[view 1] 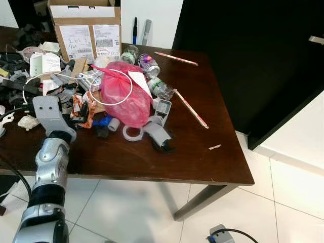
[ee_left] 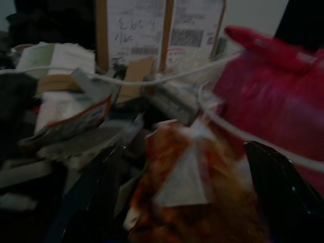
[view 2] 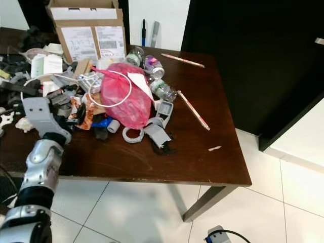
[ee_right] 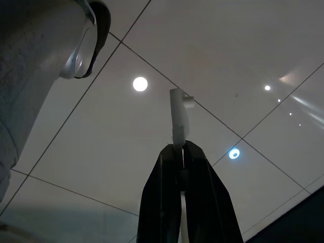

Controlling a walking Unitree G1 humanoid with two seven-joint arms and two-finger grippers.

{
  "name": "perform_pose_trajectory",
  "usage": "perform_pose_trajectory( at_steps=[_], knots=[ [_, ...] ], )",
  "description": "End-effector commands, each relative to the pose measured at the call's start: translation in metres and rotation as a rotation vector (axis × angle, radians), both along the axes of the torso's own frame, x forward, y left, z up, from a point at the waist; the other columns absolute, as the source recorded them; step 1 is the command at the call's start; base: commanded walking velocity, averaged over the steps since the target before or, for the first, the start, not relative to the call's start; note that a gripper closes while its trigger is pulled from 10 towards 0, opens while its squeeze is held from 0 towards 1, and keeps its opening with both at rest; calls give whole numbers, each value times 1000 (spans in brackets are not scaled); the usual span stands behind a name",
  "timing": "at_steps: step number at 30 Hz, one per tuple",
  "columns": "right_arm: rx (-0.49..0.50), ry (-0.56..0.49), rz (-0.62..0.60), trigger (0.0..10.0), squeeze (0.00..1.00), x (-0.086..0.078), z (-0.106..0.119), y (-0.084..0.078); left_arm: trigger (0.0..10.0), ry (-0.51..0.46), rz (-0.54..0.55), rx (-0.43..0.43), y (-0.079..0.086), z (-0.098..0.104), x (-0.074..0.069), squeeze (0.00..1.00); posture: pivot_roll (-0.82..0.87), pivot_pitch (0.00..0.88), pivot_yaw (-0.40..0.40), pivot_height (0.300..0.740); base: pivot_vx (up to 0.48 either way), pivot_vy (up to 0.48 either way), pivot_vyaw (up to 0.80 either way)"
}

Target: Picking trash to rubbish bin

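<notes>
The left claw [ee_left: 182,197], fingers spread, brackets an orange wrapper [ee_left: 192,192] on the tabletop [view 1: 202,152], beside the pink bag [view 1: 124,93]; the right claw [ee_right: 181,167] pinches a white piece [ee_right: 179,114], pointing floorward.

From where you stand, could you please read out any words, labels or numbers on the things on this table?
Cardboard box: two white shipping labels with barcodes and handwriting, too small and blurred to read.
White packet: print too small to read.
Bottles: labels unreadable.
Nothing else legible.
</notes>
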State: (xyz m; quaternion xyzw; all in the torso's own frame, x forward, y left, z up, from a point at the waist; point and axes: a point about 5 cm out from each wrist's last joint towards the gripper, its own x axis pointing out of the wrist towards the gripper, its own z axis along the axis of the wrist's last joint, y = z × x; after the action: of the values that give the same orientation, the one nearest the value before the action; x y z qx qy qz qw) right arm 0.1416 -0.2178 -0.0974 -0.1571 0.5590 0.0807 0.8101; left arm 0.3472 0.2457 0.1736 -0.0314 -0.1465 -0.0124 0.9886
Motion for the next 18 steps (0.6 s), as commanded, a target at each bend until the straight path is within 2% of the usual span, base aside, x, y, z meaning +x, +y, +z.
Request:
perform_pose_trajectory(
  at_steps=[1,7,18],
  knots=[
    [-9,24,-11,10000,0,-9,-2,-6,10000,-17,-69,-48,-13,2,2,0,101,174,-124,740,0,0,0],
    [-1,20,-10,10000,0,-7,-2,-3,10000,-30,-111,-50,-23,4,3,0,108,177,-123,740,0,0,0],
    [7,14,-7,10000,0,-4,-1,0,10000,31,-113,-69,-29,-14,-1,0,112,180,-120,740,0,0,0]
  ],
)
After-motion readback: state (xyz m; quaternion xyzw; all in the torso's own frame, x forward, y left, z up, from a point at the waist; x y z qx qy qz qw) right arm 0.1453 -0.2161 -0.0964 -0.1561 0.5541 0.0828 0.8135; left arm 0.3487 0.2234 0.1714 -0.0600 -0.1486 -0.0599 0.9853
